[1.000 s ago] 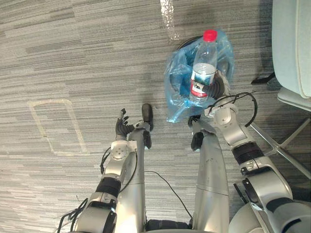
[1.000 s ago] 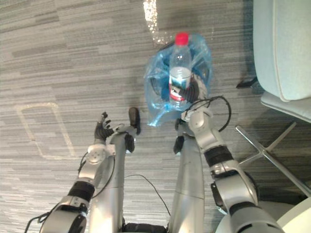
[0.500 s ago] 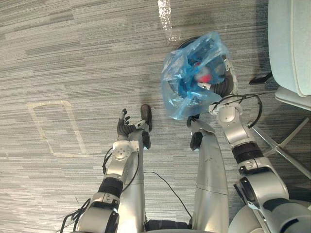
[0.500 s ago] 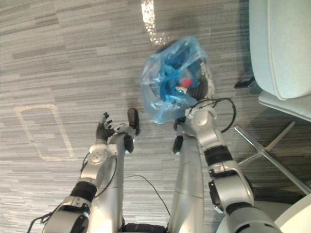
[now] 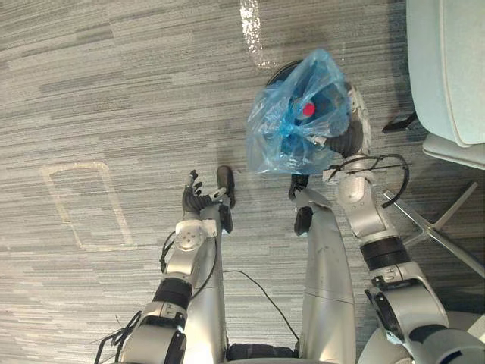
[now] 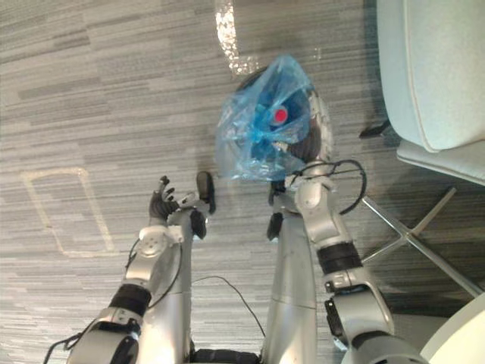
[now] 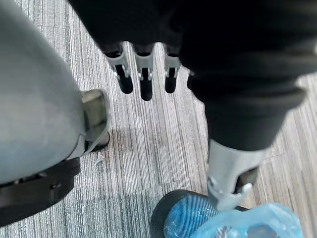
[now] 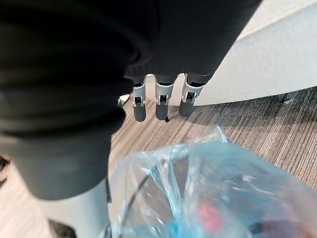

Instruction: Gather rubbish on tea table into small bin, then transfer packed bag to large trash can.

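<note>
A small black bin [image 5: 282, 73] lined with a blue plastic bag [image 5: 279, 136] stands on the grey carpet ahead of me. A clear bottle stands upright inside the bag, and its red cap [image 5: 308, 109] shows through the plastic. My right hand [image 5: 351, 130] hangs beside the bag's right rim, and its fingers [image 8: 158, 105] are straight above the crinkled plastic [image 8: 213, 178], holding nothing. My left hand [image 5: 198, 199] is low and to the bin's left, open and empty, with its fingers [image 7: 143, 79] pointing at the carpet.
A pale upholstered chair [image 5: 447, 61] stands close to the bin's right, with thin metal legs [image 5: 443, 235] splayed over the floor beside my right arm. A taped rectangle outline [image 5: 83, 205] marks the carpet at the left.
The bottle, held flat over the bag by my right hand a second ago, has dropped into the bag. The right hand's fingers have straightened. The left hand has stayed put.
</note>
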